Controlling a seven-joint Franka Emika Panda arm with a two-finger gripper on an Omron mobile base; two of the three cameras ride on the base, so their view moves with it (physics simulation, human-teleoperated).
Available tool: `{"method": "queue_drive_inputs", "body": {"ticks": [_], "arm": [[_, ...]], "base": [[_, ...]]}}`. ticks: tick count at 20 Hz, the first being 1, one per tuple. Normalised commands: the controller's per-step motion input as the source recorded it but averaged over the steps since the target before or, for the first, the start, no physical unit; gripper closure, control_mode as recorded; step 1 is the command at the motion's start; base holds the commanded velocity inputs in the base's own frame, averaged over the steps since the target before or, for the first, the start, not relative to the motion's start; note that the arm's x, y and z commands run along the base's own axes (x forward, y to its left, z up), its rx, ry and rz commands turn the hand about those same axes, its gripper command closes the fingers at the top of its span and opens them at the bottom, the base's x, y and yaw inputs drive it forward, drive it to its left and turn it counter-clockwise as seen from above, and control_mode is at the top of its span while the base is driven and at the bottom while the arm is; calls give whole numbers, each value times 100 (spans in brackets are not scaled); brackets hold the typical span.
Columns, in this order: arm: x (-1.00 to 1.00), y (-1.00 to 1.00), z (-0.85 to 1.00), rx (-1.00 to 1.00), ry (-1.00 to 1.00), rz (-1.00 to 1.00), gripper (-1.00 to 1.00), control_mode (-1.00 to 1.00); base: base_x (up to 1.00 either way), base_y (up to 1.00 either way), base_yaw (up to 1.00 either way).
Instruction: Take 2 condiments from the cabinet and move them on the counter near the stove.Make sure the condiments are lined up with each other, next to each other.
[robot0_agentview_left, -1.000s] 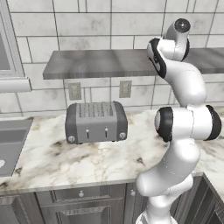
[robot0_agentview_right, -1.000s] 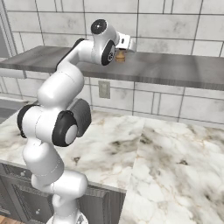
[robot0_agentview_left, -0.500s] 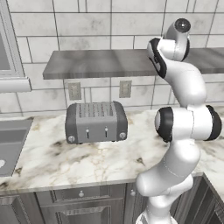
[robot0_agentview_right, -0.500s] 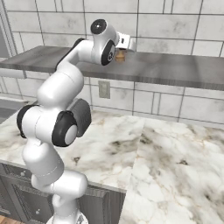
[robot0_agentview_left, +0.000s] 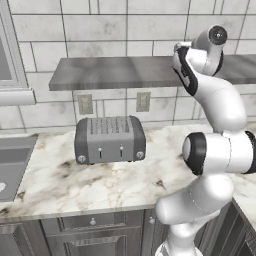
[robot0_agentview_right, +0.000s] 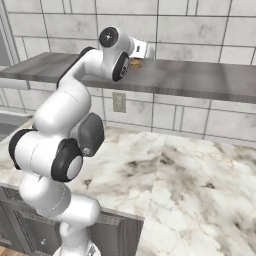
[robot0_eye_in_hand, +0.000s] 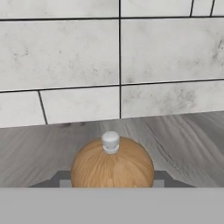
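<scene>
The arm has shifted over the last second; the fingers (robot0_eye_in_hand: 112, 183) stay part-closed around the brown wooden knob-topped shaker (robot0_eye_in_hand: 112, 164), standing on the grey stone-look wall shelf (robot0_eye_in_hand: 183, 140) at 6 o'clock in the hand view, lift pending.

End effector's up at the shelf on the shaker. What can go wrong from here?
1. The grip looks low on the round shaker: its dome sits between the dark fingertips, so it may slip on lift-off.
2. The shaker stands on the shelf, high above the counter. A slip means a long fall.
3. The toaster stands on the counter below the shelf, so a descent on that side may clip it.
</scene>
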Motion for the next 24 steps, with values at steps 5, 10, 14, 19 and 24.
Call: {"method": "queue_drive_inputs", "body": {"ticks": [5, 10, 14, 19, 24], "arm": [[-12, 10, 6, 0, -2, 3, 100, -100], [-32, 8, 1, 0, -2, 3, 100, -100], [-49, 1, 12, 0, -14, 2, 100, -100], [-35, 7, 14, 0, -6, 7, 100, -100], [-41, 17, 13, 0, -1, 6, 100, -100]], "base": [[0, 0, 0], [0, 0, 0], [0, 0, 0], [0, 0, 0], [0, 0, 0]]}}
